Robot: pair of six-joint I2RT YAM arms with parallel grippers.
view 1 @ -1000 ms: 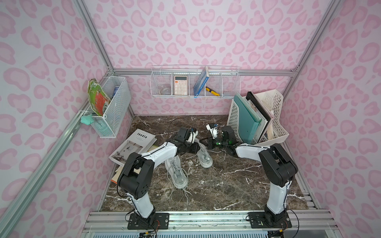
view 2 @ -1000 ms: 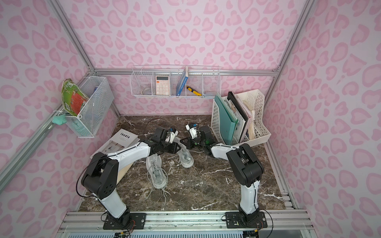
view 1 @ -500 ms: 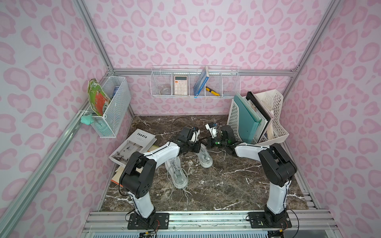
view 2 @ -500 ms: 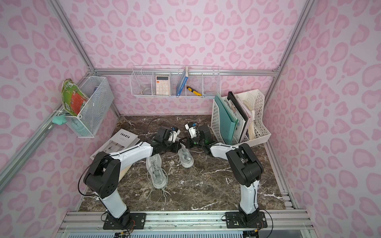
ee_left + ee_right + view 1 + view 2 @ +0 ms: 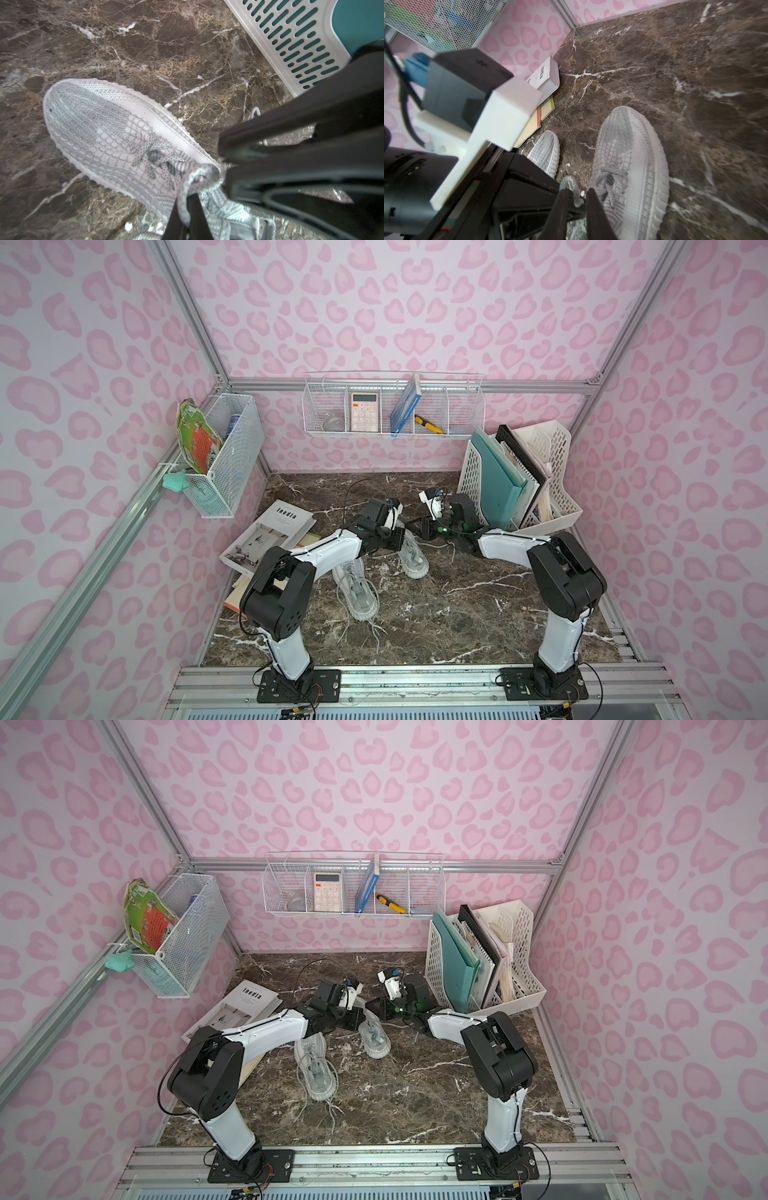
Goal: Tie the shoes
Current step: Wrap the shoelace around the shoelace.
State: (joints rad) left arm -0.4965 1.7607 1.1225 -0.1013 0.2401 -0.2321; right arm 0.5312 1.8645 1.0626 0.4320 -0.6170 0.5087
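— Where is the shoe?
— The far shoe (image 5: pixel 413 558) sits on the table (image 5: pixel 457 614), under both grippers; the left gripper (image 5: pixel 185 207) pinches its lace (image 5: pixel 207 172) tight; the right gripper (image 5: pixel 576 197) has fingers a bit apart, lace between them.
— What could go bad?
— I think the loop may slip from the loose one; a hard tug could drag the shoe.

free: marble tabletop (image 5: pixel 478 614) front-right, wide open | blocked: file rack (image 5: pixel 557 497) back-right; books (image 5: pixel 270 535) left; shoes (image 5: pixel 357 593) centre
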